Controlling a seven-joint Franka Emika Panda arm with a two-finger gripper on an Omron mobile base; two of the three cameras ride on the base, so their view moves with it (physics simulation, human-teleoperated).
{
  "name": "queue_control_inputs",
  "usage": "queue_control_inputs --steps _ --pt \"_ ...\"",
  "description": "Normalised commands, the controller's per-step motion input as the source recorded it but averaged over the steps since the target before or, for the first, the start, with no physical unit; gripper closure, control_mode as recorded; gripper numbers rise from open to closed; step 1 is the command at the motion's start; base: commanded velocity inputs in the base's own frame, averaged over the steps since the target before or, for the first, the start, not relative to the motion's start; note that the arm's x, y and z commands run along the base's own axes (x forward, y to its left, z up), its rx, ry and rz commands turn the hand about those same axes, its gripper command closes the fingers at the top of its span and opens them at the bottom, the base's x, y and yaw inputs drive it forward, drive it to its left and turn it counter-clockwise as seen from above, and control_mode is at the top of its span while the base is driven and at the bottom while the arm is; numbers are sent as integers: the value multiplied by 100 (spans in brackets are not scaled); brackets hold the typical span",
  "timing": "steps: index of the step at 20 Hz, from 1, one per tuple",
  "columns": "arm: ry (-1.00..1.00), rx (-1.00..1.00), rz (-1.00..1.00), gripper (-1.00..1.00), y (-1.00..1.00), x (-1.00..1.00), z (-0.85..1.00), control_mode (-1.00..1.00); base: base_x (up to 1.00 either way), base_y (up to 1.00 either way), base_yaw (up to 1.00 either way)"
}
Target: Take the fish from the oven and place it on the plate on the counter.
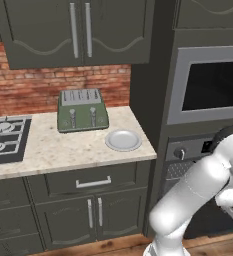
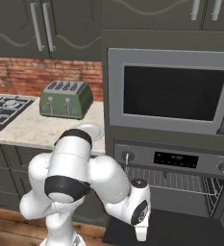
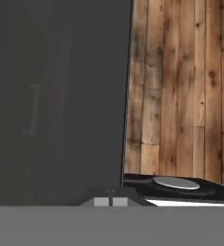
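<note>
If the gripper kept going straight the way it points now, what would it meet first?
Most likely the open oven door: the shut gripper points down at that dark panel near its edge, with wood floor beside it. Depth is hard to judge.

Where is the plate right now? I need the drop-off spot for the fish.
The plate sits on the counter near its right end, just right of the green toaster and beside the oven column.

Small round pale plate (image 1: 123,140) on beige speckled counter (image 1: 53,150), just right of green toaster (image 1: 82,110). Black gas hob (image 1: 5,138) far left. Dark oven (image 1: 198,150) behind white arm (image 1: 198,195).
</note>
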Motion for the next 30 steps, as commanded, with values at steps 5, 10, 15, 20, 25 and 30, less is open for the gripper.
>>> queue_control_inputs --steps 5,10,15,20,25,30 --pt "35 6 9 100 0 -100 77 -100 0 0 0" --pt "2 3 9 100 -1 -100 100 -100 0 0 0" --pt "-14 4 13 100 -20 -87 100 -100 0 0 0" --pt "-17 5 -4 100 -7 -24 100 -100 0 0 0" --pt "-17 6 -3 100 -21 -10 100 -100 0 0 0" --pt "-4 16 0 100 -71 -1 99 -100 0 0 0"
